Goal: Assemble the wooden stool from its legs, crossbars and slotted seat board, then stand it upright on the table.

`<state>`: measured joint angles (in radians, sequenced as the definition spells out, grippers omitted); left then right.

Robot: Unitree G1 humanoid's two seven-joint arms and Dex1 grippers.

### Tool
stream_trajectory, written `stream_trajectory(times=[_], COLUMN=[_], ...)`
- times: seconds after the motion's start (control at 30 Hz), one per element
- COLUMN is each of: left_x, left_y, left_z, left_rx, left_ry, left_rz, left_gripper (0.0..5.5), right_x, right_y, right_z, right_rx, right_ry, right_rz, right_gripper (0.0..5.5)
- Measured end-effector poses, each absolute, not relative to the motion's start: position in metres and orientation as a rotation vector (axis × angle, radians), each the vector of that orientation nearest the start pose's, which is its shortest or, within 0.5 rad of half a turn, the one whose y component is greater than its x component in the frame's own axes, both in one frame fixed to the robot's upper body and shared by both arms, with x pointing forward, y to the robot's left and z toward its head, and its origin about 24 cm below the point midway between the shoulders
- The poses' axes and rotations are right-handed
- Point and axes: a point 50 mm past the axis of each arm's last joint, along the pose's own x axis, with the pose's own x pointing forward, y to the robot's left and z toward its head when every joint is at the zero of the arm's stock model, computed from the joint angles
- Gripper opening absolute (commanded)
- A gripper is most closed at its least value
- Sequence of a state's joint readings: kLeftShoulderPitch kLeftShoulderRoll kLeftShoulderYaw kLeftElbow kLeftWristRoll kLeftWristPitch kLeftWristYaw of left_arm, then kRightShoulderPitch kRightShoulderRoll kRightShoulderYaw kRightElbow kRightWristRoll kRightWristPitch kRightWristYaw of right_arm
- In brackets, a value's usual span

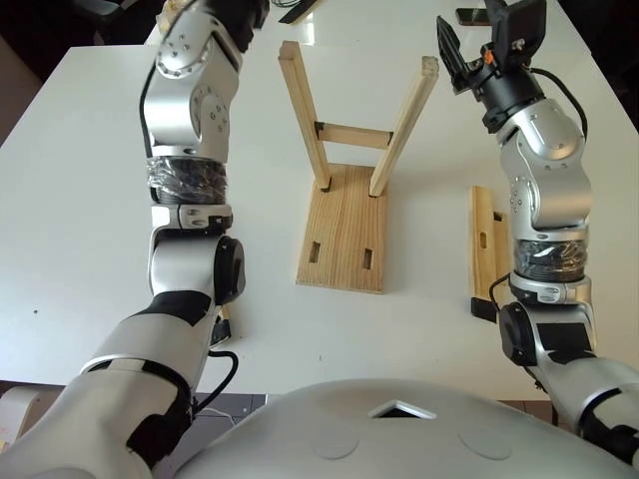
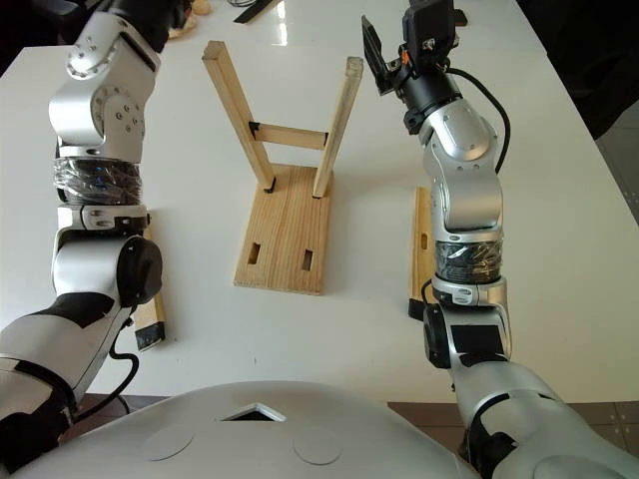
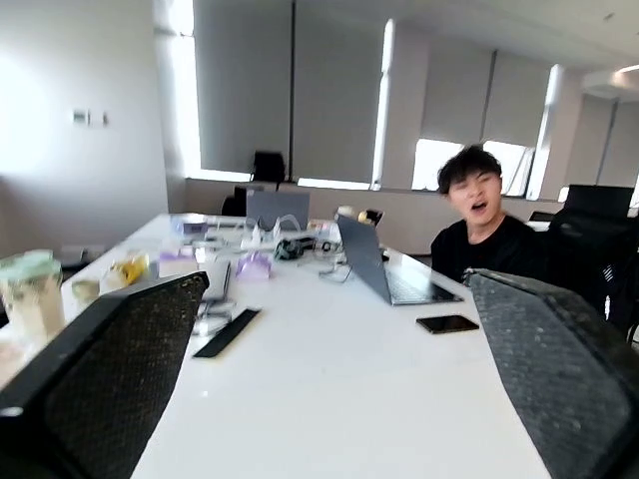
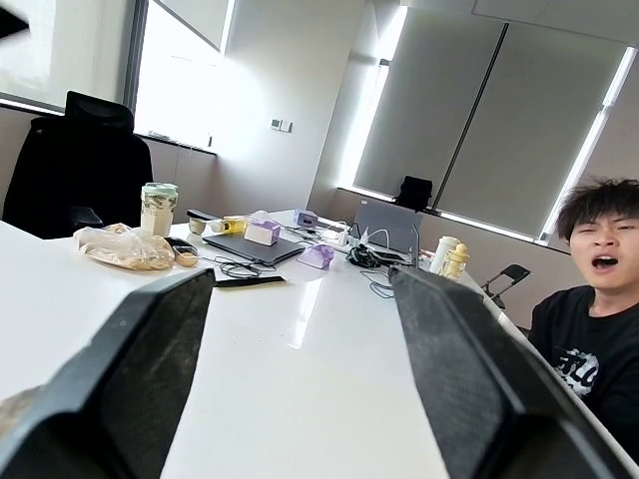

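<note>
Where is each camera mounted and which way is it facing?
Left eye view: head, looking down at the seat board on the table; both arms show.
Right eye view: head; shares that scene and arms.
Left wrist view: left wrist, facing across the table past the open left claw.
Right wrist view: likewise, past the open right claw.

One loose leg (image 2: 152,314) mostly hidden under L arm (image 2: 98,190), other loose leg (image 1: 483,239) partly behind R forearm (image 1: 544,215).

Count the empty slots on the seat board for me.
2. Both are at the near end of the seat board: left slot and right slot. At the far end, the left leg and right leg stand in the board; none seems hidden.
</note>
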<state>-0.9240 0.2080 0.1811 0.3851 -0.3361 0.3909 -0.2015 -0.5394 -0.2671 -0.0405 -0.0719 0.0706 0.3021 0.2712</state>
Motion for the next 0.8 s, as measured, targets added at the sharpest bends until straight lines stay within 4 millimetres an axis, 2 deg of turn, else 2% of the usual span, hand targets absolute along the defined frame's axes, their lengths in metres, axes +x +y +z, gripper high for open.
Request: stream_trajectory(times=[0.1, 0.17, 0.27, 0.33, 0.47, 0.57, 0.7, 0.8], left_x=[0.391, 0.392, 0.386, 0.379, 0.375, 0.376, 0.375, 0.362], left_y=[0.145, 0.139, 0.120, 0.109, 0.099, 0.103, 0.113, 0.110], left_z=[0.215, 0.228, 0.271, 0.290, 0.292, 0.279, 0.219, 0.212], left_rx=[-0.243, -0.265, -0.278, -0.272, -0.230, -0.187, -0.142, -0.117], left_ry=[-0.098, -0.108, -0.208, -0.258, -0.250, -0.218, -0.085, -0.119], left_rz=[-0.306, -0.335, -0.423, -0.472, -0.499, -0.467, -0.410, -0.446], left_gripper=[4.81, 4.81, 4.81, 4.81, 4.81, 4.81, 4.81, 4.81], right_x=[0.326, 0.325, 0.325, 0.324, 0.323, 0.323, 0.321, 0.320], right_y=[-0.154, -0.155, -0.154, -0.154, -0.153, -0.153, -0.151, -0.149], right_z=[0.187, 0.185, 0.181, 0.178, 0.177, 0.176, 0.169, 0.164], right_rx=[-0.223, -0.220, -0.211, -0.205, -0.201, -0.202, -0.205, -0.212], right_ry=[-0.273, -0.268, -0.260, -0.251, -0.251, -0.249, -0.224, -0.206], right_rz=[0.304, 0.300, 0.296, 0.294, 0.288, 0.289, 0.300, 0.313], right_gripper=[3.24, 3.24, 3.24, 3.24, 3.24, 3.24, 3.24, 3.24])
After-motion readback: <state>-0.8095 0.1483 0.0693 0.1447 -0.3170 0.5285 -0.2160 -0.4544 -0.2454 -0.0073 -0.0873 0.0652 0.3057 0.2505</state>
